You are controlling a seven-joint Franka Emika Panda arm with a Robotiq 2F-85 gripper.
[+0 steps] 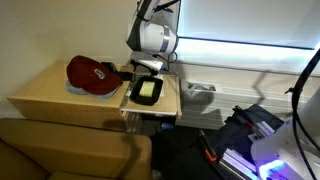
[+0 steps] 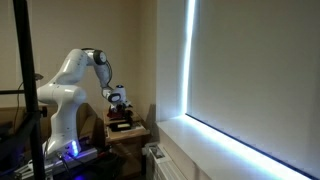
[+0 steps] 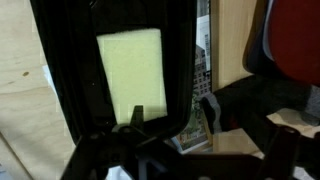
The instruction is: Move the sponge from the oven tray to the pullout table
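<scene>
Hovering just above a small shallow black rectangular oven tray (image 3: 65, 70) with the gripper (image 3: 175, 112) spread wide and empty. Touching nothing, as far as the wrist view shows. Inside that tray, flat on its floor, a soft pale-yellow rectangular sponge (image 3: 130, 70), also plain in an exterior view (image 1: 147, 91). Placed ahead of the fingertips (image 3: 210, 107) and off to one side rather than between them, laid lengthwise away from the camera, roughly square to the line joining the two fingers. Probably calls for a small sidestep and a push forward before dropping, then a pinch across the short width. Appears to have the tray resting on the narrow light-wood pullout table (image 1: 172, 100), just beside the larger light-wood worktop (image 1: 45, 90) with its red cap (image 1: 92, 72). Likely, then, only a short lift-out and set-down onto bare panel next to the tray. Worth minding the raised rim on the way out.
</scene>
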